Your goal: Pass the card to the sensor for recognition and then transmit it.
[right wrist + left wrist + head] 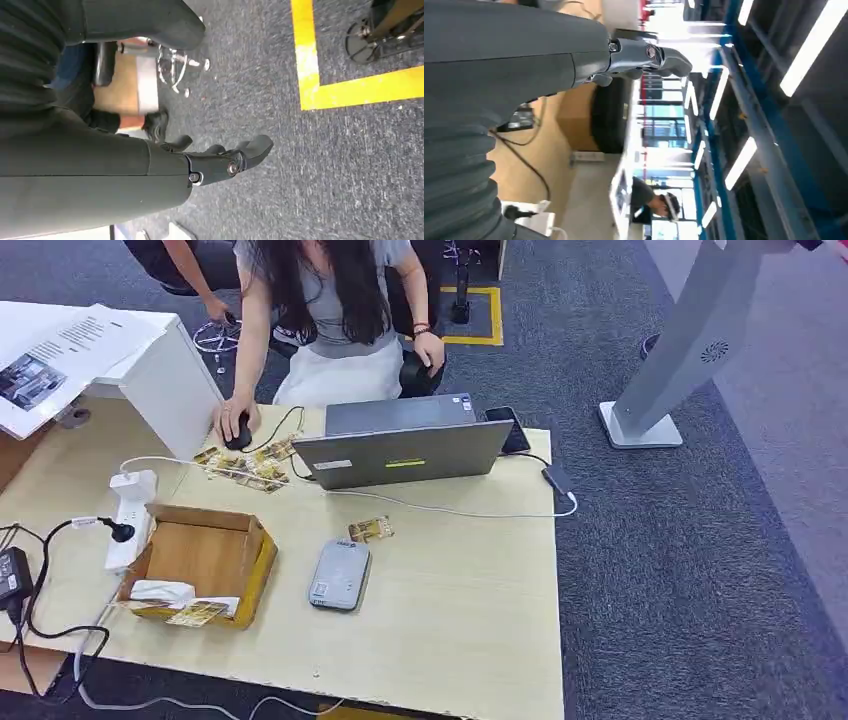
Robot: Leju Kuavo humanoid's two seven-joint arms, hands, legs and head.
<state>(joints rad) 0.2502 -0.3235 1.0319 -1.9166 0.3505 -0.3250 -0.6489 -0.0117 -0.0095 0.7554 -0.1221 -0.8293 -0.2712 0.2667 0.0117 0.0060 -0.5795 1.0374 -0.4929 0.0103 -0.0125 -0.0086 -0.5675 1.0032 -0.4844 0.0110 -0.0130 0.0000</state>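
On the pale wooden table (470,600) lies a flat grey card sensor (339,575). A small yellowish card (370,530) rests just beyond its far edge. More cards of the same kind are spread in a loose pile (245,468) near the person's mouse. Another card (198,613) lies at the front of the open cardboard box (205,555). My left hand (644,57) holds nothing, its fingers stretched out and away from the table. My right hand (225,157) hangs over the grey carpet, fingers loosely extended and holding nothing.
A grey laptop (405,450) stands behind the sensor, a white cable (450,510) trailing across the table. A white power strip (130,515) lies left of the box. A seated person (330,320) holds a mouse (237,430). A white kiosk stand (680,360) rises at right.
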